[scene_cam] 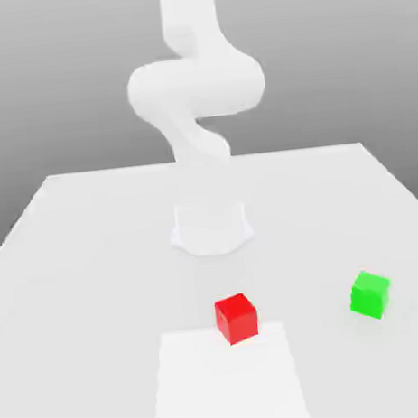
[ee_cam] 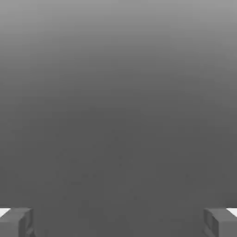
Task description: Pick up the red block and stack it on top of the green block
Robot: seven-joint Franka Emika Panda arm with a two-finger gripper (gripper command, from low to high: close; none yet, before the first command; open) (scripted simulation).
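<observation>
Exterior view: the white arm point(scene_cam: 195, 87) is running off the top edge, its hand cut off from sight. A pale grey table point(scene_cam: 76, 290) is spreading across the lower frame under a grey backdrop. The red block point(scene_cam: 236, 318), a matte cube, is sitting lower centre; the green block point(scene_cam: 370, 294) is sitting well apart at lower right.

Hand view: the gripper point(ee_cam: 118, 222) is showing two grey fingertips point(ee_cam: 16, 222) in the bottom corners, spread wide, holding nothing.

red block point(scene_cam: 236, 318) on table point(scene_cam: 64, 264), in front of arm base point(scene_cam: 211, 227) | green block point(scene_cam: 370, 294) well apart toward exterior view's right | both apart from base
</observation>
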